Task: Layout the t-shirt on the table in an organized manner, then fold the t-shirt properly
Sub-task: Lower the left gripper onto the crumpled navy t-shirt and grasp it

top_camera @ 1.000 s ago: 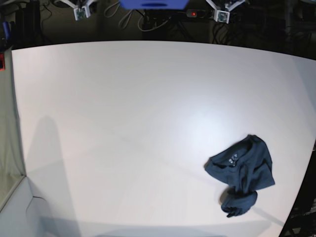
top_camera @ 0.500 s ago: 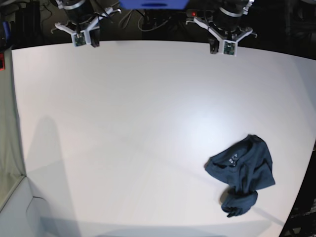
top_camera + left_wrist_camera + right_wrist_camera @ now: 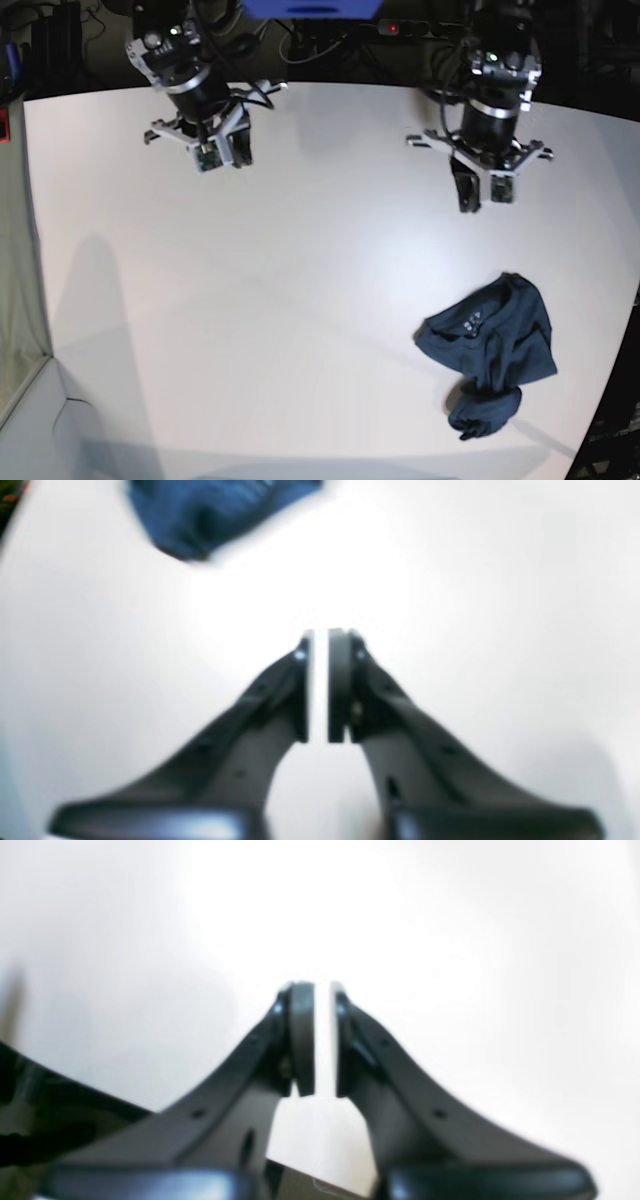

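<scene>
The dark navy t-shirt [image 3: 495, 350] lies crumpled in a heap near the front right edge of the white table [image 3: 300, 300], its white neck label facing up. A blurred part of the t-shirt [image 3: 210, 515] shows at the top left of the left wrist view. My left gripper [image 3: 480, 198] hovers over the table behind the shirt, well apart from it. Its fingers [image 3: 320, 635] stand a narrow slit apart with nothing between them. My right gripper [image 3: 225, 160] hangs over the far left of the table, its fingers [image 3: 324, 987] also slightly parted and empty.
The table's curved edge runs close past the shirt on the right. Behind the far edge are dark cables and a blue object [image 3: 310, 8]. A grey panel [image 3: 15, 300] borders the table on the left.
Both arms have come forward from the far edge out over the table. Both grippers have parted slightly from shut. The shirt has not moved.
</scene>
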Controlling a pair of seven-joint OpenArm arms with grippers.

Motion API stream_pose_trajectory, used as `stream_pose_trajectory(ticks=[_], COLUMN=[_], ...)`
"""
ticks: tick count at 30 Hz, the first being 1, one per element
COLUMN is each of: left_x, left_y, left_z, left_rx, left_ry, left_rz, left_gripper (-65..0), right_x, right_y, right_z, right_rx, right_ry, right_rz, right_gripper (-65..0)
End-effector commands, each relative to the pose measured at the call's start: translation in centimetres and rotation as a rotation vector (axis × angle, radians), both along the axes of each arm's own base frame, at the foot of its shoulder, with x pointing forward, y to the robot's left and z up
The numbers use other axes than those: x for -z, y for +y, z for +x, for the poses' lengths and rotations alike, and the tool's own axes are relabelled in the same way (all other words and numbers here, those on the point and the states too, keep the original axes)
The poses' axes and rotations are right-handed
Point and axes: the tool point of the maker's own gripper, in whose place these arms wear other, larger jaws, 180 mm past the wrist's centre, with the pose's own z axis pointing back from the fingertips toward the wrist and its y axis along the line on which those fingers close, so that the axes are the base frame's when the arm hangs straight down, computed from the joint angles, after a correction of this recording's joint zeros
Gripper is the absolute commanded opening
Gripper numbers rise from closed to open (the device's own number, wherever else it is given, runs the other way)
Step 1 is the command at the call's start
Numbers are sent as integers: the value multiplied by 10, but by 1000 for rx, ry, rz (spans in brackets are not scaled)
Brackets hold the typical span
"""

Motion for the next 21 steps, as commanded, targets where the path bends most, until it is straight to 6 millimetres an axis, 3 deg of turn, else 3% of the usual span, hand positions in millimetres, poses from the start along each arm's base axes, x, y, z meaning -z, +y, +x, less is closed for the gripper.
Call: stream_pose_trajectory(ticks=[1,5,8,12,17,21], left_x=[-17,-33,-25,3,10,27], left_y=[3,34,55,73,74,91], left_z=[10,34,55,83,120,139], left_rx=[-15,-99,-150,-182,-156,-222], left_ry=[-69,-132,-129,-79,-102,-69], left_rz=[-4,21,28,16,-44,-101], left_gripper=[-531,-330,-232,-218,-218,-218], right_x=[-12,-17,-18,-17,-17,-15], right_y=[5,11,11,11,12,10], right_z=[8,14,17,17,15,13], right_rx=[-13,-32,-33,-32,-30,-30], right_ry=[-46,-67,-73,-71,-67,-61], right_rz=[16,22,21,22,24,19], right_gripper=[-534,-445,-398,-380,-380,-380])
